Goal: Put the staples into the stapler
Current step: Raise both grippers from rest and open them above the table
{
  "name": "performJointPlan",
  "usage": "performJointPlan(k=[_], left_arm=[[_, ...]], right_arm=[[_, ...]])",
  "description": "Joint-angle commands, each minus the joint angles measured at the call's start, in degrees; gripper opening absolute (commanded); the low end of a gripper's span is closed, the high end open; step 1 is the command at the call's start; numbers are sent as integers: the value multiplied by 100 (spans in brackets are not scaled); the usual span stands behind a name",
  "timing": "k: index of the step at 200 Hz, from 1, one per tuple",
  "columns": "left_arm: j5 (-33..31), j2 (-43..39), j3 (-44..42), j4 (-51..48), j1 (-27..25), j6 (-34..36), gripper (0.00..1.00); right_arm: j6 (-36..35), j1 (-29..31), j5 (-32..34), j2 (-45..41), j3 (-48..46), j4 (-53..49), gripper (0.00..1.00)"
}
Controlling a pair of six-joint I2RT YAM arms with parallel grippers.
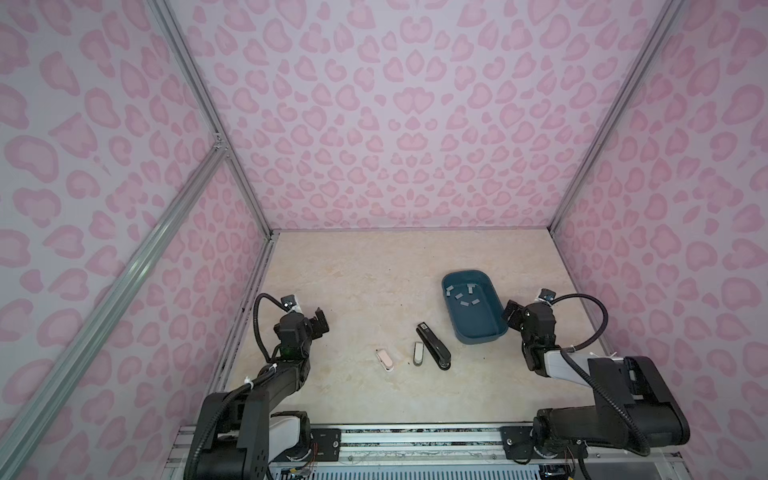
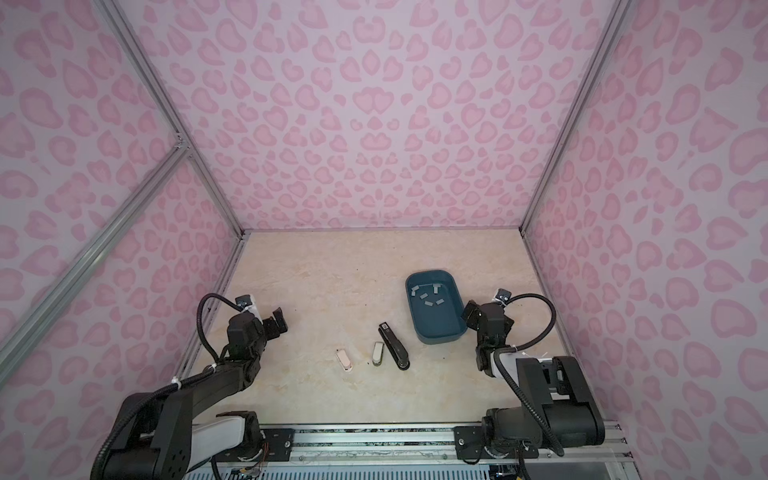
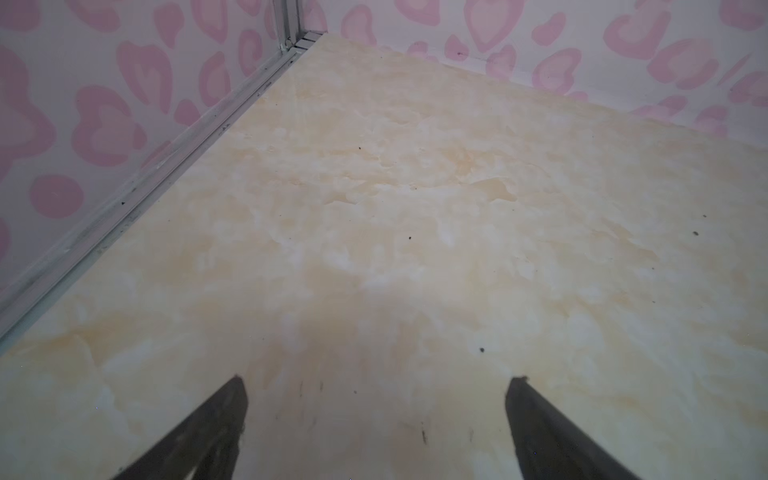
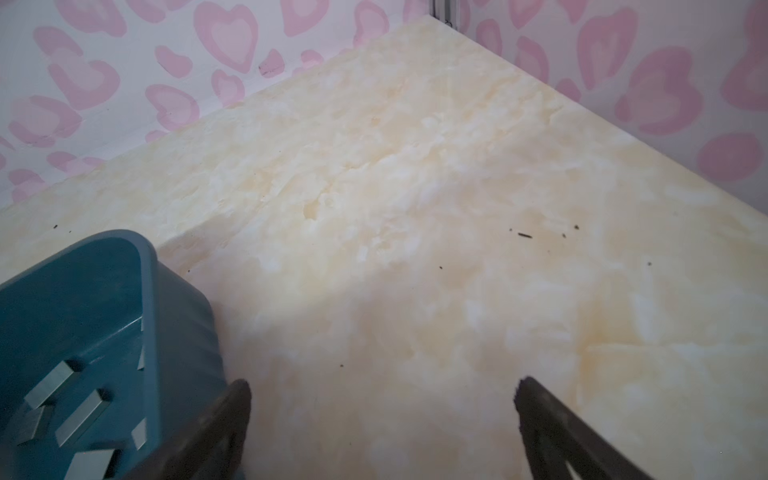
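Observation:
Several light-grey staples [image 1: 464, 298] [image 2: 429, 296] [image 4: 81, 411] lie loose in a blue tray [image 1: 494, 332] [image 2: 453, 332] [image 4: 174, 316] at the right. A long black stapler [image 1: 433, 345] [image 2: 394, 346] lies flat near the table's middle, just left of the tray. Beside it lie a small grey-white stapler [image 1: 418, 354] [image 2: 377, 353] and a small pink one [image 1: 385, 360] [image 2: 345, 360]. My left gripper [image 1: 321, 322] [image 2: 277, 319] [image 3: 376, 380] is open and empty, far left of the staplers. My right gripper [image 1: 510, 312] [image 2: 469, 312] [image 4: 382, 382] is open and empty beside the tray's right wall.
Pink heart-patterned walls close in the marbled table [image 1: 374, 270] [image 2: 332, 270] on three sides, with metal frame posts in the corners. A metal rail [image 1: 415, 436] runs along the near edge, where both arm bases stand.

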Motion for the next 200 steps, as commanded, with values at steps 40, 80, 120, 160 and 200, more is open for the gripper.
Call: performJointPlan(k=[40,80,120,160,200], left_arm=[[-465,1322,426,2283,-80,717,98],[-470,1329,420,2306,-83,722,98],[-464,1330,422,2298,-80,722,98],[-462,1327,422,2298,-79,722,98],[-465,1330,421,2298,-74,722,98]], right_arm=[[-2069,-37,-135,753,275,1589,99],[-2071,-36,-138,745,285,1555,99],[-2074,-39,-138,743,285,1557,99],[-2071,-36,-139,749,280,1556,99],[-2071,-40,-139,741,285,1554,99]])
